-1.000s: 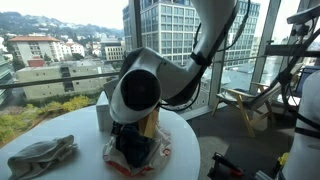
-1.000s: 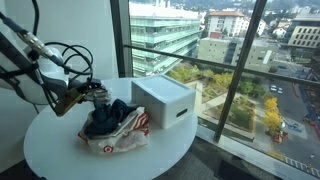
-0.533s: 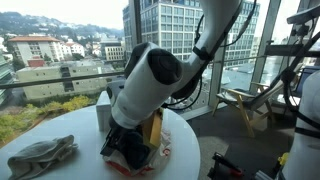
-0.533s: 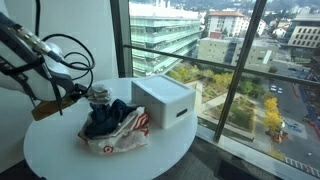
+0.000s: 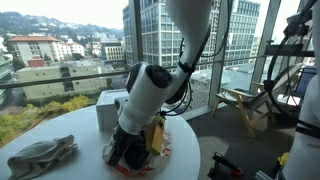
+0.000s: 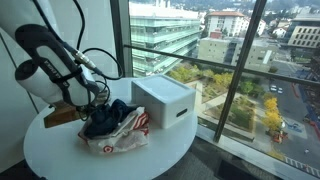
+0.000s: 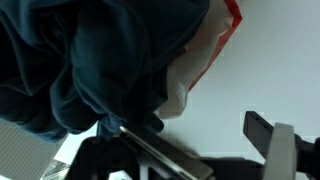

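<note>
A white plastic bag with red print (image 6: 128, 136) lies on the round white table (image 6: 60, 152), with a dark blue cloth (image 6: 108, 115) bunched in its mouth. My gripper (image 6: 90, 104) hangs low at the bag's side, right against the cloth. In the wrist view the dark blue cloth (image 7: 90, 60) fills the upper left and the bag's (image 7: 203, 55) red edge shows beside it. The gripper (image 7: 185, 150) stands open: one finger (image 7: 265, 135) is over bare table, the other is at the cloth's edge and partly hidden. Nothing is held. In an exterior view the arm covers most of the bag (image 5: 162, 150).
A white box (image 6: 163, 100) stands on the table next to the bag, toward the window. A crumpled grey cloth (image 5: 40, 155) lies near the table's edge. Floor-to-ceiling windows surround the table. A wooden chair (image 5: 245, 105) stands beyond it.
The arm has swung in and tilted down, bringing the gripper lower and closer against the bag and cloth. The jaws have stayed open; bag, cloth and box have not moved.
</note>
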Available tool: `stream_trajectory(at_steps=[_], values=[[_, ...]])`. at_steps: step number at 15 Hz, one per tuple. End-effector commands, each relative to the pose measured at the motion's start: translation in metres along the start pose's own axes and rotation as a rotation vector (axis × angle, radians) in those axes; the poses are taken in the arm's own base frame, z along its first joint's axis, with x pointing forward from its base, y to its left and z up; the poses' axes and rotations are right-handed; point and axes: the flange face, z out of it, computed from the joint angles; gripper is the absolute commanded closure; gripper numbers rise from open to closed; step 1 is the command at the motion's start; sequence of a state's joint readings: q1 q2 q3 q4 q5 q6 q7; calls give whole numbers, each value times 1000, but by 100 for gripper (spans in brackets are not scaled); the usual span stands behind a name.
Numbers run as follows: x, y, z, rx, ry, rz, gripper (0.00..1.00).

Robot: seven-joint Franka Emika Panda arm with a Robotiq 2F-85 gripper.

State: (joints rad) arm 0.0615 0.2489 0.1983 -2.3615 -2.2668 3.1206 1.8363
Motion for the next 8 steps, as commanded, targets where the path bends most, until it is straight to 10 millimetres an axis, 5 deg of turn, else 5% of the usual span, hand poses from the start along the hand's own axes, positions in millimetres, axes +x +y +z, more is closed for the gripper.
stream_trajectory(at_steps=[1, 8], values=[[5, 1, 35, 115, -24, 39, 0], [-2, -11, 53, 229, -34, 54, 0]])
